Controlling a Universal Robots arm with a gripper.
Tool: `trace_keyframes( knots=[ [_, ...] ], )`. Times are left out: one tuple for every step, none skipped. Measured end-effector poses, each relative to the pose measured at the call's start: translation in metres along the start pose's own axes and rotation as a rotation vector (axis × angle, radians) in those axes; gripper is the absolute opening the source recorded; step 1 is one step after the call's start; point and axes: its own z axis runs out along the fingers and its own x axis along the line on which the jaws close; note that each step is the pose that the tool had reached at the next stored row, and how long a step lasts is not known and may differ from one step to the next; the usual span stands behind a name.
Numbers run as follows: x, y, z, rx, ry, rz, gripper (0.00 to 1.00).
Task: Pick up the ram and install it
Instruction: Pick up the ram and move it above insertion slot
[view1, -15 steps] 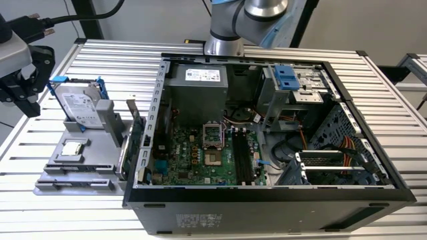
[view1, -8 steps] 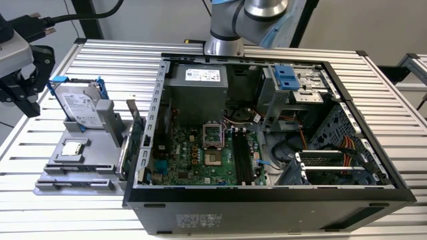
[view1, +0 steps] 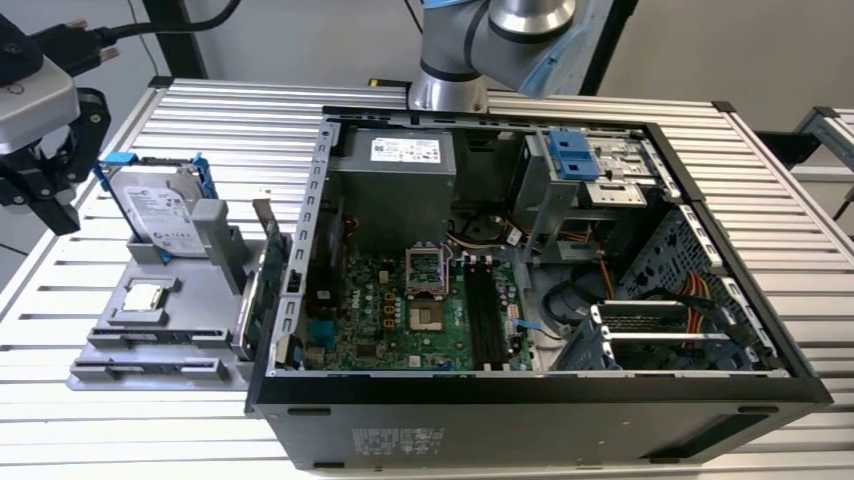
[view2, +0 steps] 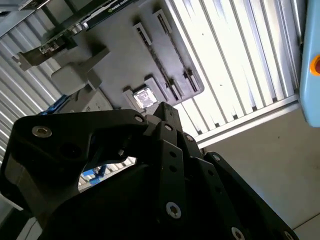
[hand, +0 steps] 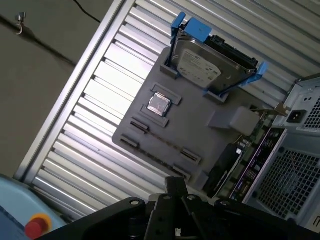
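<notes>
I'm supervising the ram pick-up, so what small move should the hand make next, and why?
Probably shift the hand toward the exterior view's right, over the gray holder. It hangs apart from the holder, at that view's left. Whether the ram sits in the holder's long slots, I cannot tell.

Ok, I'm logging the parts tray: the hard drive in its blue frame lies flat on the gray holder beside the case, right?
Not flat: in the exterior view the hard drive in its blue frame stands on edge on the gray holder beside the case.
</notes>
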Motion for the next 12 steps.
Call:
trace_keyframes(
  knots=[
    [0.0000, 0.0000, 0.0000, -0.0001, 0.0003, -0.006, 0.00],
    [0.0000, 0.0000, 0.0000, -0.0002, 0.0005, -0.011, 0.00],
    [0.0000, 0.0000, 0.0000, -0.0003, 0.0008, -0.016, 0.00],
    [0.0000, 0.0000, 0.0000, -0.0004, 0.0011, -0.022, 0.00],
    [0.0000, 0.0000, 0.0000, -0.0005, 0.0014, -0.029, 0.00],
    [0.0000, 0.0000, 0.0000, -0.0006, 0.0017, -0.035, 0.00],
    [0.0000, 0.0000, 0.0000, -0.0007, 0.0019, -0.041, 0.00],
    [0.0000, 0.0000, 0.0000, -0.0009, 0.0023, -0.047, 0.00],
    [0.0000, 0.0000, 0.0000, -0.0010, 0.0025, -0.054, 0.00],
    [0.0000, 0.0000, 0.0000, -0.0011, 0.0029, -0.060, 0.00],
    [0.0000, 0.0000, 0.0000, -0.0012, 0.0032, -0.066, 0.00],
    [0.0000, 0.0000, 0.0000, -0.0013, 0.0035, -0.073, 0.00]
  ],
)
